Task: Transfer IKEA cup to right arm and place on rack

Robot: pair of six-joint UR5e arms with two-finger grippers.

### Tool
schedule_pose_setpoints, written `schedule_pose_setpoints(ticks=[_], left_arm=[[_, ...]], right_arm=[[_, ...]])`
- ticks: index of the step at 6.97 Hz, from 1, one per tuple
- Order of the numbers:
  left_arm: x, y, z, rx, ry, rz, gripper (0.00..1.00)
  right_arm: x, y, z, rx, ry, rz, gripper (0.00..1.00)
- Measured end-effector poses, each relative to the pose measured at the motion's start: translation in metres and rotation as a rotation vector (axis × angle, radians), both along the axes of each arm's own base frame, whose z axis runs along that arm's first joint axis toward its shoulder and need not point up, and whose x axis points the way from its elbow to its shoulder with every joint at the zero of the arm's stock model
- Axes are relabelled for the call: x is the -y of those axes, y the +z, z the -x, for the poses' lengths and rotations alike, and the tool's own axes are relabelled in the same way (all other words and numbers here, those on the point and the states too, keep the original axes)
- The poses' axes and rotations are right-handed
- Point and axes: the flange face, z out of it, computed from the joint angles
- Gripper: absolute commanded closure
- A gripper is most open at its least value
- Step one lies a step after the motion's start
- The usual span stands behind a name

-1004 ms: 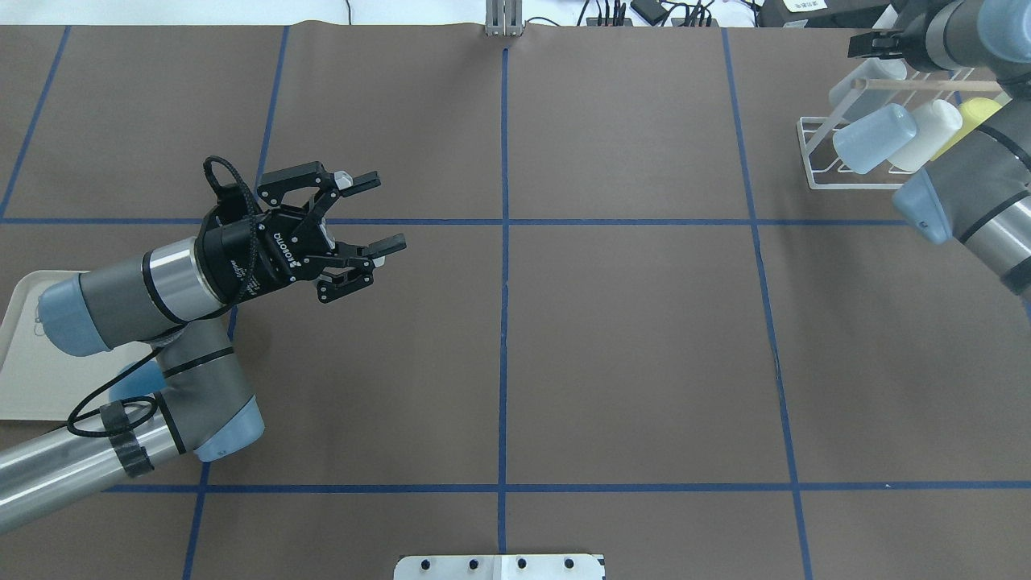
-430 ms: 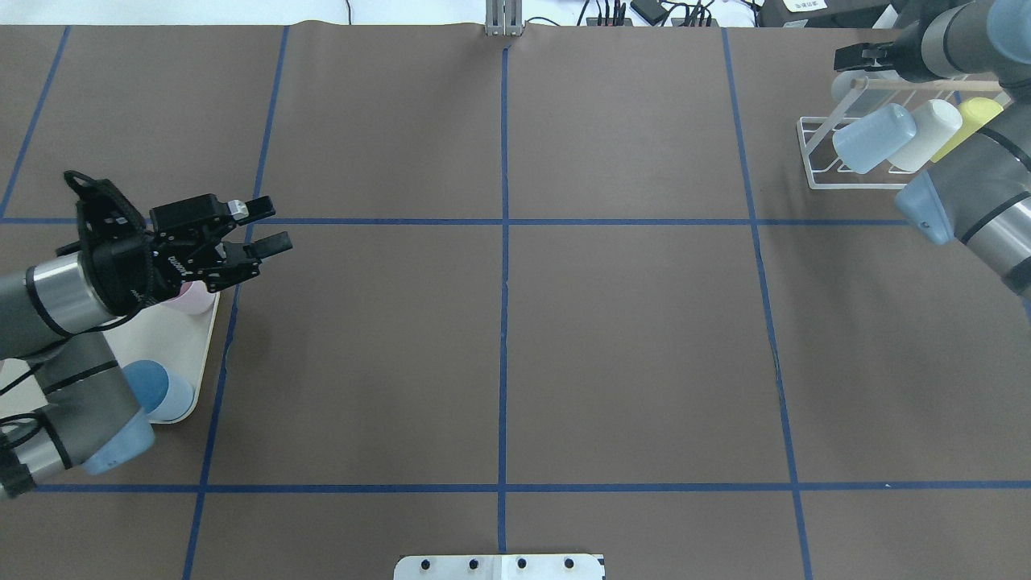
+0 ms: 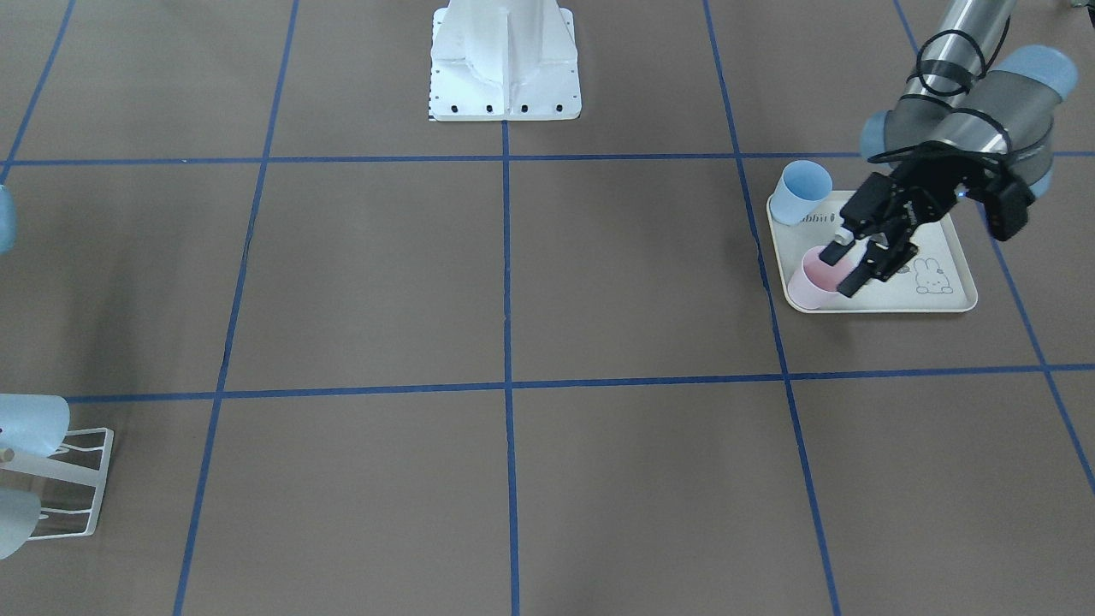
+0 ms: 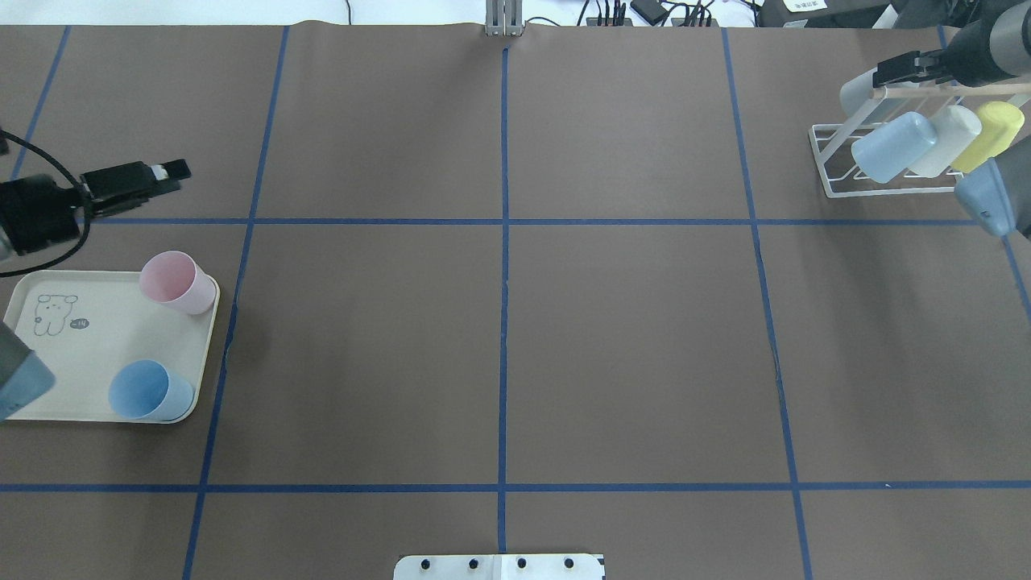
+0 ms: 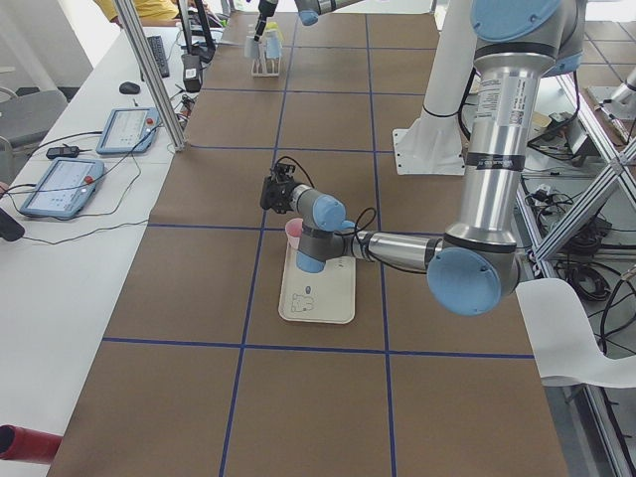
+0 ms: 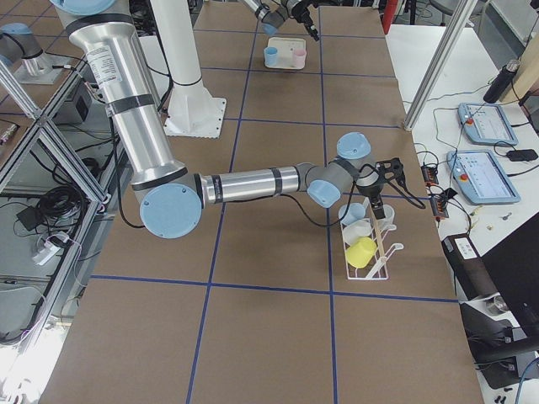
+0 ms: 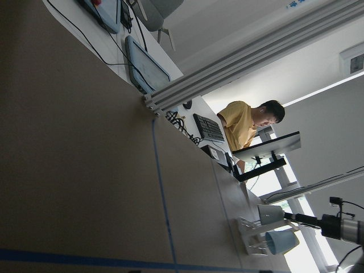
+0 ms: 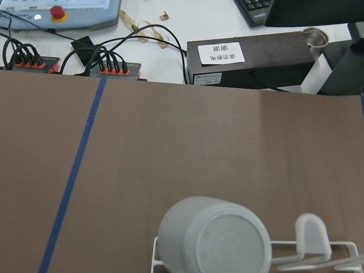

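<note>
Left claw (image 3: 837,274) spread wide above brown, blue-gridded table (image 4: 499,322); right claw (image 4: 879,79) edge-on, grip unclear; cluttered desk (image 5: 50,258) beyond

The left arm (image 3: 967,111) is sitting folded tight at the elbow, its wrist is pointing nearly level, and the left gripper (image 3: 843,269) is hanging well above the table with its two fingers (image 3: 832,251) standing clearly apart. On the other side, the right arm (image 6: 244,181) is lying long and nearly level away from the base, wrist bent at the far end. The right gripper (image 4: 886,75) is showing edge-on, so its finger gap is not readable.
</note>
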Motion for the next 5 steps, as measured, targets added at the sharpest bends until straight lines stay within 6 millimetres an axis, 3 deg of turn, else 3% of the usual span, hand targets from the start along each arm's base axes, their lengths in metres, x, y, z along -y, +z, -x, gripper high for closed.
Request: schedule_pose_setpoints(ticks=[1,2,3,4,5], left_arm=[[0.008,0.030,0.042,0.233,-0.057,-0.053,0.28],[0.018,0.048,0.067,0.430,-0.072,-0.054,0.28],[0.029,0.055,0.073,0.566,-0.046,0.002,0.28],[0.038,0.050,0.069,0.659,0.007,0.104,0.27],[0.038,0.028,0.063,0.711,0.097,0.213,0.20]], right_arm=[[-0.005,0.008,-0.010,0.005,-0.043,-0.004,0.00],[-0.013,0.016,-0.020,0.017,-0.066,0.002,0.00],[-0.022,0.018,-0.031,0.034,-0.077,0.002,0.00],[-0.029,0.015,-0.041,0.059,-0.087,0.003,0.00],[-0.036,0.014,-0.051,0.084,-0.096,0.006,0.00]])
